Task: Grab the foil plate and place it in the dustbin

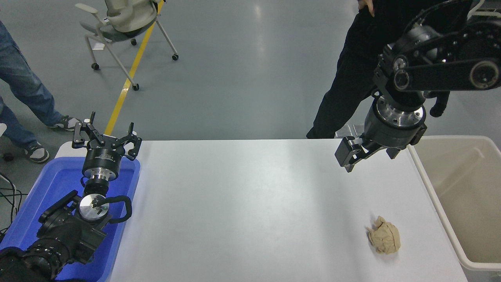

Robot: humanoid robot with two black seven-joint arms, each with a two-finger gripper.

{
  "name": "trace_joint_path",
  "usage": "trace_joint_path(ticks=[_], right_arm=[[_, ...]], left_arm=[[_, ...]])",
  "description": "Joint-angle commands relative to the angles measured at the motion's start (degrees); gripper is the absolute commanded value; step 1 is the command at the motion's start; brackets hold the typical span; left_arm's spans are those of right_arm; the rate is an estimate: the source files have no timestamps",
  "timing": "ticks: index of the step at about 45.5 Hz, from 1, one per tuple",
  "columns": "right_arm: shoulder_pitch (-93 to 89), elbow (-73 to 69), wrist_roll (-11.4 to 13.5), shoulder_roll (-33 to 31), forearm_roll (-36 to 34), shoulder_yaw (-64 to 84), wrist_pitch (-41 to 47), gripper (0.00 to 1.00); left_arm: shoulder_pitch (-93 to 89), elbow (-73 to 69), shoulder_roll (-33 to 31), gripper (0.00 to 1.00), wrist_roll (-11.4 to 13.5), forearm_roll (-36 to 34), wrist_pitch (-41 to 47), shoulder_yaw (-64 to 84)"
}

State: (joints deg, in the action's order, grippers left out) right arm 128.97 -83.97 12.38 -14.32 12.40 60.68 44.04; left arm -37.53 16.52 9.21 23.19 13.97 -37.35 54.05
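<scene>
Grey polished floor ran behind a white table [250,211], and a person in dark clothes [348,78] stood at its far edge, partly behind the right arm.

The right gripper [362,152] hung above the table's far right corner, just beside the dustbin [430,188]. Its black fingers [344,154] pointed down and toward the table's middle, with nothing between them; from this angle, whether they were parted or pressed together could not be told. Outward from them came the silver wrist ring, then the thick black forearm leaving by the right edge. Judging by that pose, the arm was placed to come down over the table rather than over the dustbin.

The left gripper [105,139] sat parked at the table's far left corner, fingers spread wide and empty, over the blue bin [35,203] that stood against the table's left side.

The foil plate, the task's own thing, was nowhere to be seen: not on the table, not in either gripper, and not in the visible part of the dustbin, whose near end was cut off by the frame. All that lay on the table was a crumpled tan paper ball [384,235], near the front right, close to the dustbin. So the pick-up seemingly had only that ball as a target in view.

A wheeled chair [125,23] and another person's jeans [19,82] stood well back from the table's left.
</scene>
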Motion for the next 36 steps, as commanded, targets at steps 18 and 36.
trace_joint_path(ticks=[18, 36], right_arm=[[4.7, -2.4, 2.0, 0.1, -8.4, 3.0, 1.0, 1.0], [4.6, -2.4, 1.9, 0.1, -8.8, 2.7, 1.0, 1.0]], left_arm=[[0.0, -0.1, -0.1, 0.99, 0.0, 0.0, 0.0, 0.0], [0.0, 0.0, 0.0, 0.99, 0.0, 0.0, 0.0, 0.0]])
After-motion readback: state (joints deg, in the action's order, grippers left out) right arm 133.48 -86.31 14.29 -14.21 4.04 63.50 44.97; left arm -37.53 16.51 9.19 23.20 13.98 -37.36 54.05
